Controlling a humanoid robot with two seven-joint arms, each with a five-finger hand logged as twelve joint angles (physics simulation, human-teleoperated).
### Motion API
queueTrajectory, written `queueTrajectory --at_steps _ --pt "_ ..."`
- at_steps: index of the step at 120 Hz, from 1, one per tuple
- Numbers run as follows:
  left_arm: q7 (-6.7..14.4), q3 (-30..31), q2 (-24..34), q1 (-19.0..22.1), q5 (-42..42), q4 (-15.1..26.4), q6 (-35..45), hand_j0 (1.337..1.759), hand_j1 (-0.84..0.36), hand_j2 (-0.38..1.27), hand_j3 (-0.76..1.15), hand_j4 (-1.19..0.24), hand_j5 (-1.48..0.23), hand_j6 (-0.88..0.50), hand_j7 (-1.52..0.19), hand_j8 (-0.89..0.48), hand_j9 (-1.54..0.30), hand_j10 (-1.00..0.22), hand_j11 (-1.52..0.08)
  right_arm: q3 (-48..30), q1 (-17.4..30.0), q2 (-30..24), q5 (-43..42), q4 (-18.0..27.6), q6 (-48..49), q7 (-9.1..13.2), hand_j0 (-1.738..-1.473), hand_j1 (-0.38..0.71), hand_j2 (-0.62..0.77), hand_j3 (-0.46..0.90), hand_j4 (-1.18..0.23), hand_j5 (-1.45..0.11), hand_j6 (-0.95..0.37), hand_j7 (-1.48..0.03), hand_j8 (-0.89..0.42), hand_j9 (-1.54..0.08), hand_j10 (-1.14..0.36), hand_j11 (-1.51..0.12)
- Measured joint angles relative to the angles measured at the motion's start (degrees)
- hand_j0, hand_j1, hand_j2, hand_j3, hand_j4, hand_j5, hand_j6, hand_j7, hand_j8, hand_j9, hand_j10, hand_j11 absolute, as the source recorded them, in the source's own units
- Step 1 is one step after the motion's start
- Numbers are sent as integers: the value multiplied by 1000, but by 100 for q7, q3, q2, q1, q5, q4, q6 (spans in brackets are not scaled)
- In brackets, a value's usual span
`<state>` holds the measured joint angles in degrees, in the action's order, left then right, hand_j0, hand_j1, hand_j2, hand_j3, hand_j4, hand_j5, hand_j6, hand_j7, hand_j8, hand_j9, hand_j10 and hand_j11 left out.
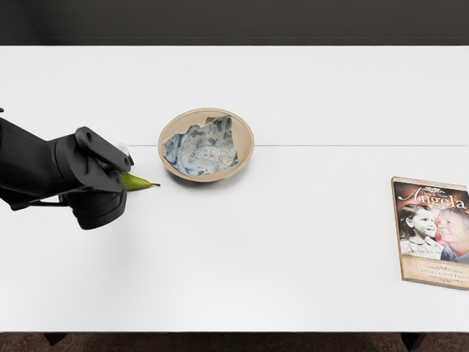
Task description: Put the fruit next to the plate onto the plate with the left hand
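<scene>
A green fruit (139,182) with a thin stem pointing right lies on the white table just left of the plate. The plate (247,144) is a tan shallow dish with a blue and white pattern inside. My left hand (102,180), black and bulky, comes in from the left edge and sits over the fruit's left end, hiding most of it. Only the fruit's right tip and stem show. How the hand stands on the fruit is hidden behind the wrist. A small gap separates the fruit's stem from the plate's rim.
A book (432,231) with a photo cover lies flat near the table's right edge. The white table (293,242) stretches wide, with its front edge near the bottom of the view.
</scene>
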<state>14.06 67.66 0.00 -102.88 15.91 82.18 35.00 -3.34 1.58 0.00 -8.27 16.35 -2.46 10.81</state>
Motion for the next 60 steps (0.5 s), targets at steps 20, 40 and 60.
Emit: queueTrajectory --at_steps 20,40,60 --pt "-7 23 0 30 0 -27 0 1658 -104 76 0 -378 -491 -378 -491 -378 -491 -378 -491 0 0 0 -1 0 0 0 -1658 -349 0 0 0 0 0 0 0 0 0 0" --pt "-12 43 0 54 0 -44 0 1658 -110 77 0 -383 -497 -383 -497 -383 -497 -383 -497 -1 0 0 -1 0 0 0 -1658 -349 0 0 0 0 0 0 0 0 0 0" --pt "-21 84 0 66 0 -76 0 1658 -113 77 0 -385 -500 -385 -500 -385 -500 -385 -500 0 0 0 0 0 0 0 -1658 -349 0 0 0 0 0 0 0 0 0 0"
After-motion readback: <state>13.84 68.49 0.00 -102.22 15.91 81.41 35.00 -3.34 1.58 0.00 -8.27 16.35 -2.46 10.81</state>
